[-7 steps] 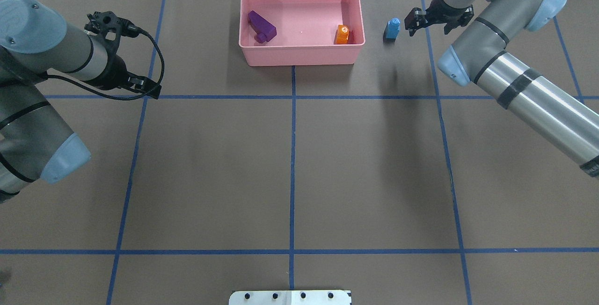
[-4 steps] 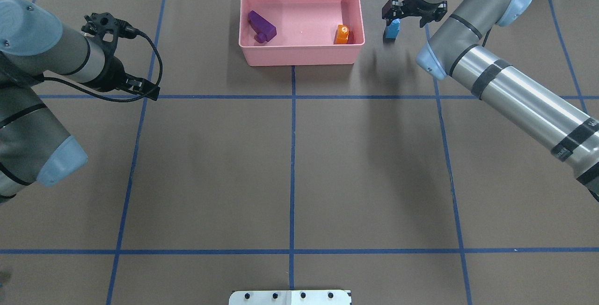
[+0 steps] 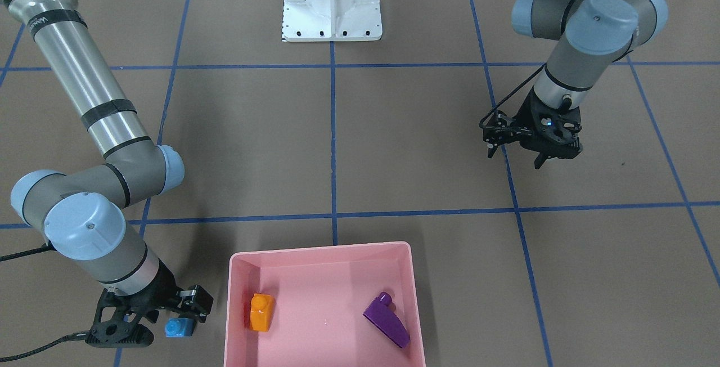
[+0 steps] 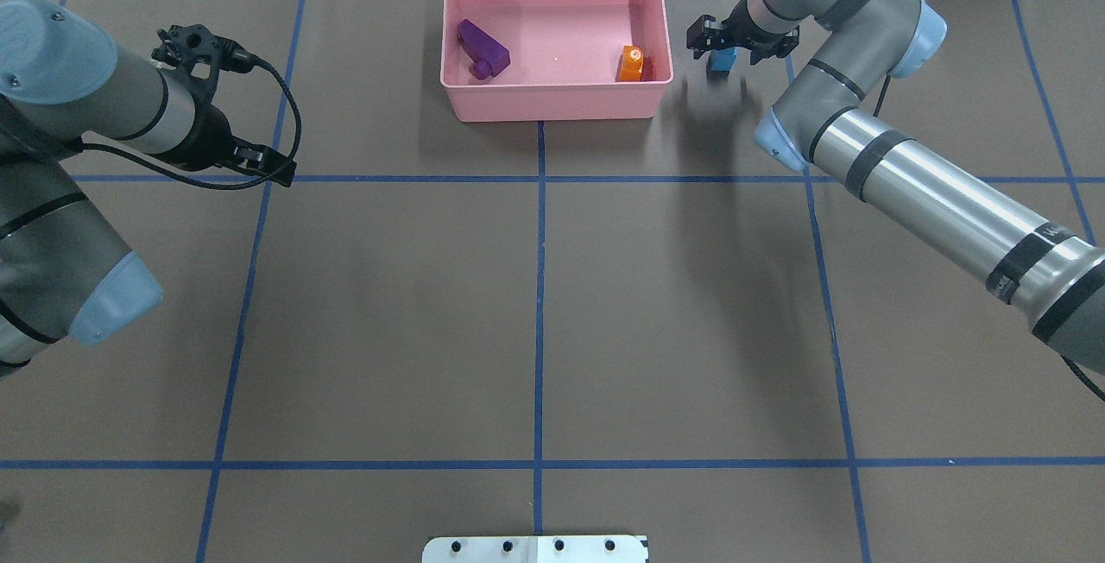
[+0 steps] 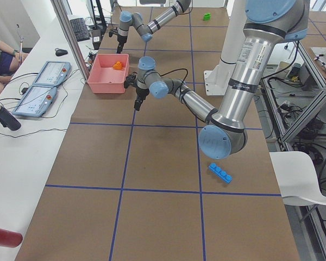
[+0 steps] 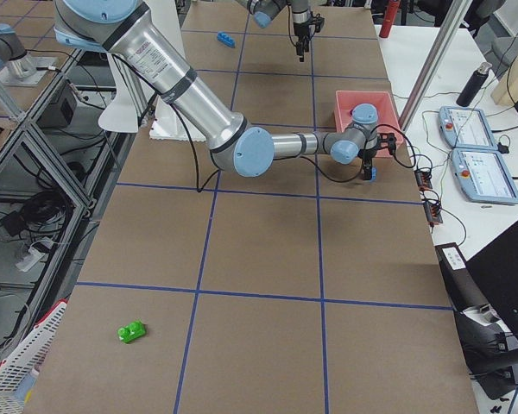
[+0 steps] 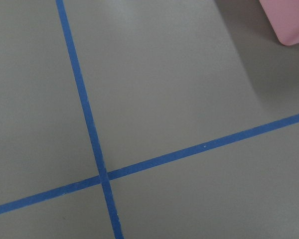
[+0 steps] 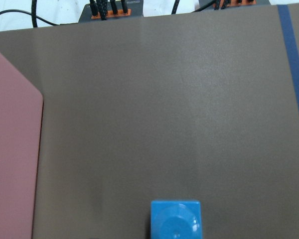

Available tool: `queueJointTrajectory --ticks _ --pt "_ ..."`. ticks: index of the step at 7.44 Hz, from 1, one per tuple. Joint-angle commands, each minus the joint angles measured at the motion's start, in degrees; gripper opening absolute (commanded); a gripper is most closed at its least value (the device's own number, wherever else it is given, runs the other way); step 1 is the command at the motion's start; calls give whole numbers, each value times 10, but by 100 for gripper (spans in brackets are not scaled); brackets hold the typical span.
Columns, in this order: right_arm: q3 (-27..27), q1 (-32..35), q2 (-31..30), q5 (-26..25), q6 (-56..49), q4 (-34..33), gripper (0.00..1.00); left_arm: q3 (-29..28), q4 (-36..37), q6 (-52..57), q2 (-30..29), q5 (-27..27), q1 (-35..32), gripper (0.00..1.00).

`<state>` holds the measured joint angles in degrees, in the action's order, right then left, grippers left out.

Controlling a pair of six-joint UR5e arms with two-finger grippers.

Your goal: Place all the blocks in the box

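Note:
The pink box (image 4: 557,105) stands at the table's far edge and holds the purple sloped brick (image 4: 482,49) and the orange sloped brick (image 4: 631,64). The small light-blue cube (image 4: 722,64) stands on the table just right of the box and shows close up in the right wrist view (image 8: 175,221). My right gripper (image 4: 734,38) is open directly over the cube; I cannot tell whether it touches it. My left gripper (image 3: 514,156) is open and empty, well left of the box. The long light-blue bar (image 5: 220,173) and the green brick (image 6: 132,330) lie far from the box.
The white metal base (image 3: 332,4) stands at the robot's side of the table. Blue tape lines (image 4: 539,287) cross the brown table. Cables and a power strip (image 8: 108,10) lie just beyond the table's far edge. Tablets (image 5: 43,87) lie on a side bench.
My right gripper has moved left toward the box, from beside the light-blue cube to over it. The cube has not moved. The left arm has barely shifted.

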<state>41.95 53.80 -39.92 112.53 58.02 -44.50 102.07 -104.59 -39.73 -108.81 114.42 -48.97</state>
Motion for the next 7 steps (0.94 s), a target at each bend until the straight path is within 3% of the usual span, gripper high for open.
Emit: queueJointTrajectory --ticks 1,2,5,7 --pt "-8 -2 -1 -2 9 7 28 -6 0 -1 0 -2 2 100" --pt "-8 0 -1 -2 8 7 0 -6 0 -1 0 -2 2 100" --pt "-2 33 18 2 6 5 0 -8 0 -1 -1 -2 3 100" --pt "40 59 34 33 36 -30 0 -8 0 -1 0 -3 3 100"
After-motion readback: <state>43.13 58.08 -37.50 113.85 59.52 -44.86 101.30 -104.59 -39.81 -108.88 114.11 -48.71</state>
